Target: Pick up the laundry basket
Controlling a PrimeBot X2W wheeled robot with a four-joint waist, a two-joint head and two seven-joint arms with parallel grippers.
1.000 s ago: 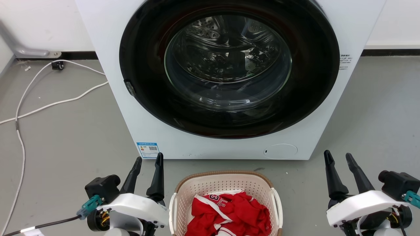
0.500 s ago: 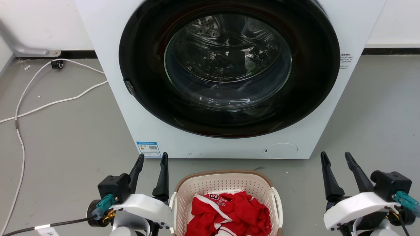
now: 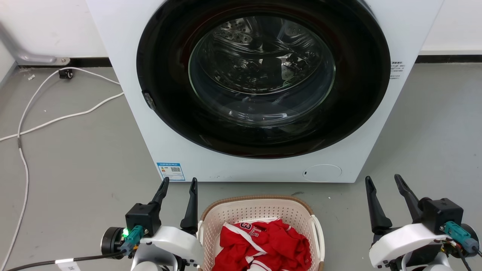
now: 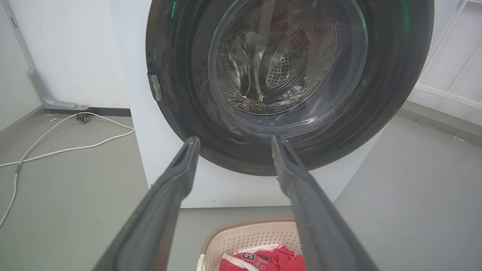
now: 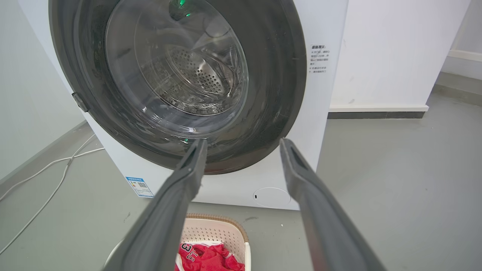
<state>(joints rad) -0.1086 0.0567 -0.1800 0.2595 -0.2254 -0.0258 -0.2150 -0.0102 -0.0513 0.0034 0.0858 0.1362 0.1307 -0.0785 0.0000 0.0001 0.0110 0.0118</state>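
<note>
On the grey floor [image 3: 75,169] just in front of the washing machine [image 3: 260,75], centred below its round dark door [image 3: 169,113]: the laundry basket [image 3: 256,210], cream and perforated, with a brown woven-look rim and white loop handles on both sides, upright, its near end cut off by the bottom edge of the head view. Inside it, a crumpled red garment [image 3: 263,241] with white trim and black numerals, heaped toward the end away from the washing machine. In front of the washing machine's lower left corner, close against the basket's left handle: the left gripper [image 3: 180,181], fingers spread apart and pointing toward the machine, nothing between them; impossible to tell whether the inner finger touches the handle. In front of the washing machine's lower right corner, clear of the basket's right handle with bare floor between: the right gripper [image 3: 382,178], fingers likewise spread, holding nothing. In the left wrist view, two long dark fingers parted wide across the bottom of the door, the basket's far rim and a strip of red cloth low between them. In the right wrist view, the same wide gap, with the basket low and partly behind the left-hand finger. Stuck to the washing machine's lower left front, a small blue label [image 3: 171,171]. To the left of the washing machine, a white cable [image 3: 56,120] looping over the floor toward the wall.
</note>
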